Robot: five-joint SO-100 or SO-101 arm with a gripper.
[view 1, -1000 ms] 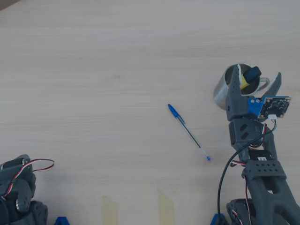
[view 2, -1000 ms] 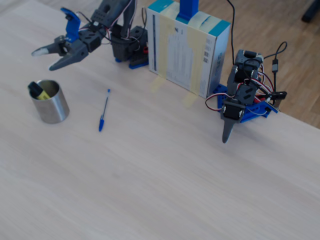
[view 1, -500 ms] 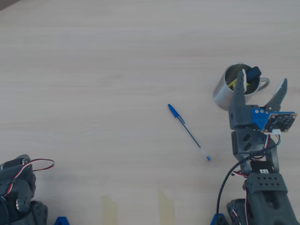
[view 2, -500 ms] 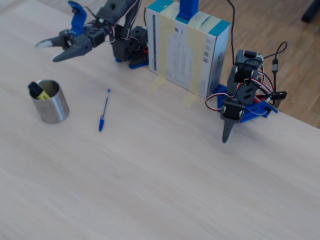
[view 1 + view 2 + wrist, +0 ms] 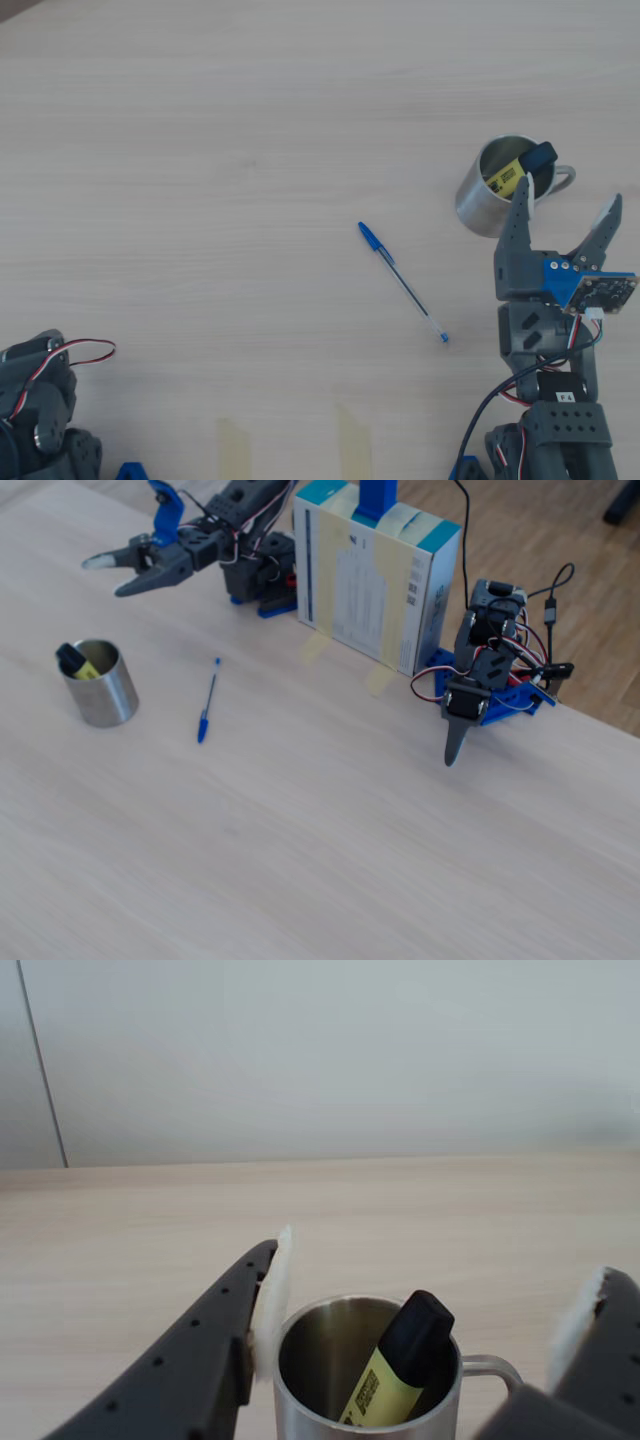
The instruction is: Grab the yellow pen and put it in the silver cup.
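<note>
The yellow pen (image 5: 508, 177), a thick highlighter with a black cap, stands tilted inside the silver cup (image 5: 478, 200), cap up and leaning on the rim. It also shows in the wrist view (image 5: 378, 1388) and in the fixed view (image 5: 76, 662). My gripper (image 5: 567, 205) is open and empty, just behind the cup on its handle side. In the wrist view, my gripper (image 5: 440, 1260) has its jaws spread to either side of the cup (image 5: 292, 1415). In the fixed view, my gripper (image 5: 108, 576) hangs clear above and beyond the cup (image 5: 105, 698).
A thin blue ballpoint pen (image 5: 402, 282) lies on the table to the left of the cup in the overhead view. A second arm (image 5: 482, 680) rests at the table's edge beside a white and teal box (image 5: 375, 575). Two tape strips (image 5: 352, 440) mark the near edge.
</note>
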